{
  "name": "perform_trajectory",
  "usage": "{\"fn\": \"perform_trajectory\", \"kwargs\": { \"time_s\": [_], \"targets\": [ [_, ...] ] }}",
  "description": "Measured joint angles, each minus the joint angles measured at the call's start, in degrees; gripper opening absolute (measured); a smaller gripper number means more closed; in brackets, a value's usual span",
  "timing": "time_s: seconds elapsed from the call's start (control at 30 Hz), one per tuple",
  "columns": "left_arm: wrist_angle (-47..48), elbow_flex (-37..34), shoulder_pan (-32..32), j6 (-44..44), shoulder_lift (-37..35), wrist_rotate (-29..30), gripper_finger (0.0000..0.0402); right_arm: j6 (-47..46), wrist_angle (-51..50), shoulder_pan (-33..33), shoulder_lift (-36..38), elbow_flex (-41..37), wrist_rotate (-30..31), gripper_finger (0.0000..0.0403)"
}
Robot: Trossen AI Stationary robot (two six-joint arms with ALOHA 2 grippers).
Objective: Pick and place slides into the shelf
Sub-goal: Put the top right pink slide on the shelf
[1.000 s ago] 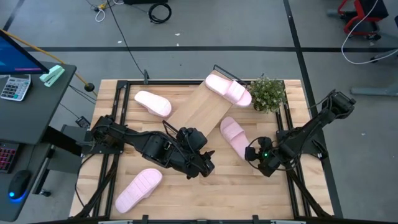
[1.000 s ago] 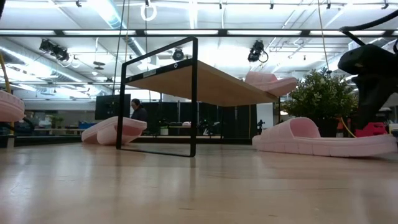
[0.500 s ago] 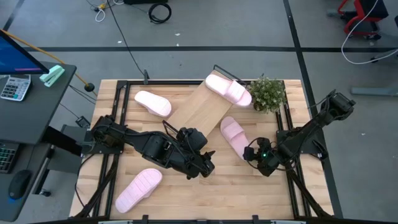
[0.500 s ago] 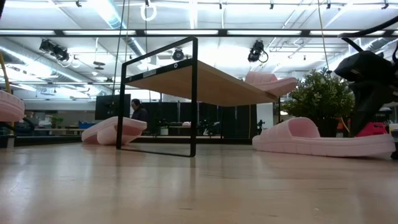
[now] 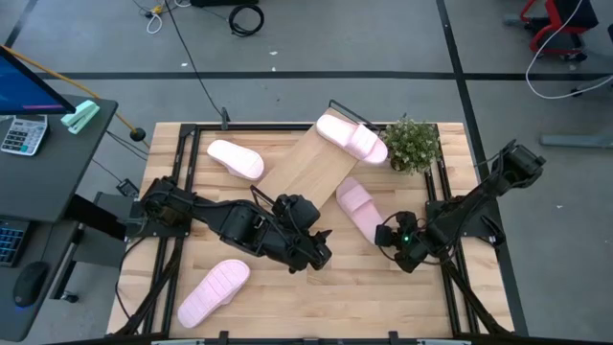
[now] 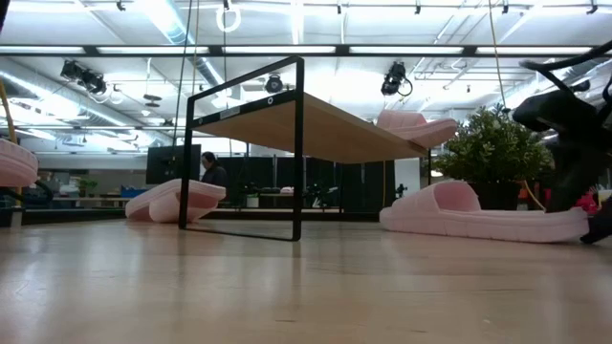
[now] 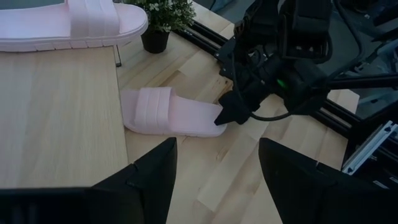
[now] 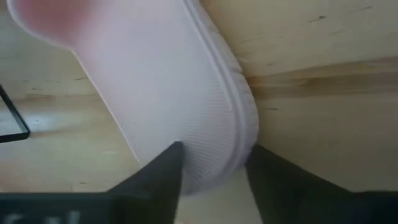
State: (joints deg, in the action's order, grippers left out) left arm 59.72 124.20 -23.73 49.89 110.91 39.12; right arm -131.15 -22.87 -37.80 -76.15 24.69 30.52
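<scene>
— Where are the claws?
— The left gripper (image 5: 321,257) sits open high above the middle of the table. The right gripper (image 5: 386,236), at 4 o'clock, is closing on the slide (image 5: 358,208) beside the shelf (image 5: 308,165).

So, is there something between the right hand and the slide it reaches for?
Nothing visible. The right hand is already at the heel end of the slide, its fingers on either side of the sole edge.
</scene>
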Motion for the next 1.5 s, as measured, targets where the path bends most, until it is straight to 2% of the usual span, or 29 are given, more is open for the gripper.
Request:
{"fn": "perform_trajectory", "kwargs": {
  "time_s": [0.13, 0.23, 0.57, 0.73, 0.87, 1.1, 1.37, 1.5],
  "targets": [
    [0.0, 0.0, 0.3, -0.1, 0.0, 0.0, 0.0231, -0.1, 0.1, 0.0, -0.4, 0.0, 0.5, 0.0091],
    [0.0, 0.0, 0.5, -0.1, 0.0, -0.3, 0.0231, 0.1, 0.2, 0.0, -0.3, -0.1, 1.2, 0.0057],
    [0.1, 0.0, 0.6, -0.2, 0.0, -0.4, 0.0231, 0.5, -0.6, -1.9, 4.6, -0.1, 0.3, 0.0053],
    [0.1, 0.0, 0.6, -1.1, 0.0, -0.4, 0.0231, 0.9, -7.0, -4.0, 8.0, 3.2, 0.4, 0.0048],
    [0.1, 0.0, 0.6, -1.1, 0.0, -0.4, 0.0231, 1.5, -16.5, -6.7, 10.2, 9.0, 0.1, 0.0048],
    [0.1, 0.0, 0.6, -1.2, 0.0, -0.4, 0.0231, 3.1, -37.4, -12.9, 11.8, 23.7, 0.3, 0.0048],
    [0.1, 0.0, 0.6, -1.3, 0.0, -0.7, 0.0231, 14.4, -54.2, -17.4, 11.3, 41.3, 0.5, 0.0048],
    [0.1, 0.0, 0.8, -1.9, 0.0, -3.4, 0.0231, 20.6, -61.4, -17.5, 10.0, 49.1, 0.1, 0.0044]
  ]
}}
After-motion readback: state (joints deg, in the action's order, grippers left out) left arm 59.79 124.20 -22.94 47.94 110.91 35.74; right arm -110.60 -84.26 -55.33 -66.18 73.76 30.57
